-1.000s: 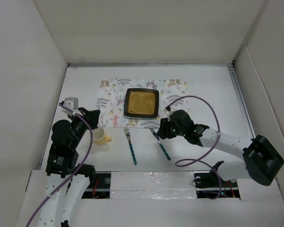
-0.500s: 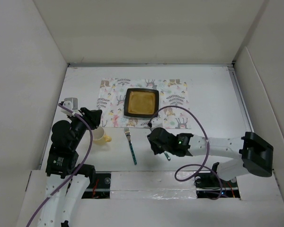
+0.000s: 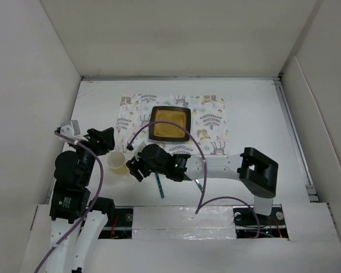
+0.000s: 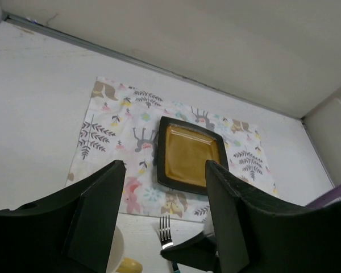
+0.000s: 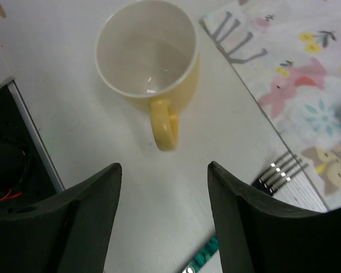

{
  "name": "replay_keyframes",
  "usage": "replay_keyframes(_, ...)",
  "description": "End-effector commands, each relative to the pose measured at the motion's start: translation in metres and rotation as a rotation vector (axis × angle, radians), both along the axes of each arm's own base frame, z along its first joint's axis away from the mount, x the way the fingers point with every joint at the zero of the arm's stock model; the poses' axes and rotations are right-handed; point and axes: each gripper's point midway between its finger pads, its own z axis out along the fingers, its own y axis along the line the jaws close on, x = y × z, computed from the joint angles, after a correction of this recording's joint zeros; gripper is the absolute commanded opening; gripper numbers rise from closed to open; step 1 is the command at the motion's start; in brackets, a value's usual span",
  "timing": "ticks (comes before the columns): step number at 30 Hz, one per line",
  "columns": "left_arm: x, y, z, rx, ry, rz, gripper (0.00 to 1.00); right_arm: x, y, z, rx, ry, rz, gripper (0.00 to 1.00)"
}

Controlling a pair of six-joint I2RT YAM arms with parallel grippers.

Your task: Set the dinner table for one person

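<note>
On the white dinner table (image 3: 256, 108) lies an animal-print placemat (image 3: 210, 122) with a square dark plate (image 3: 170, 123) on it. A yellow mug (image 3: 117, 162) stands upright, left of the mat's near corner. My left gripper (image 3: 109, 142) hovers just behind the mug, open and empty; its wrist view looks over the plate (image 4: 190, 156) and the fork (image 4: 166, 227). My right gripper (image 3: 134, 165) reaches across to the mug's right side, open. In the right wrist view the mug (image 5: 148, 54) points its handle (image 5: 163, 129) at the gap between the fingers. The fork's tines (image 5: 278, 170) lie at the right.
The fork's teal handle (image 3: 159, 186) sticks out below my right arm, which lies across the table's near strip and hides what is under it. Pale upright panels (image 3: 34, 85) wall in the table on three sides. A purple cable (image 3: 193, 148) loops over the mat's near edge.
My left gripper has opened and drawn back to the left. My right arm has swung left over the fork to the mug, its jaws opening wider.
</note>
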Motion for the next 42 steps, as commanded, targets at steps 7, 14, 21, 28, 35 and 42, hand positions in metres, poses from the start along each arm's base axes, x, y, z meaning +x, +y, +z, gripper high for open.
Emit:
replay_keyframes(7, -0.025, 0.040, 0.063, -0.076, -0.226, 0.206, 0.55, -0.004, 0.064, 0.010, 0.089, -0.082, 0.184, 0.68)
replay_keyframes(14, -0.028, 0.050, 0.057, -0.092, -0.240, 0.262, 0.53, 0.008, 0.075, 0.003, 0.130, -0.078, 0.117, 0.30)
replay_keyframes(21, -0.027, 0.047, 0.048, -0.084, -0.217, 0.246, 0.53, 0.025, 0.064, 0.049, 0.237, -0.092, -0.036, 0.00)
replay_keyframes(28, -0.018, 0.029, 0.038, -0.054, -0.189, 0.154, 0.58, 0.090, -0.033, 0.158, 0.448, -0.170, -0.336, 0.00)
replay_keyframes(35, -0.014, 0.007, 0.037, -0.026, -0.196, 0.028, 0.66, 0.196, -0.193, 0.149, 0.434, -0.226, -0.711, 0.00)
replay_keyframes(42, -0.011, 0.004, 0.034, -0.020, -0.186, 0.013, 0.66, 0.276, -0.312, 0.140, 0.386, -0.275, -0.989, 0.00)
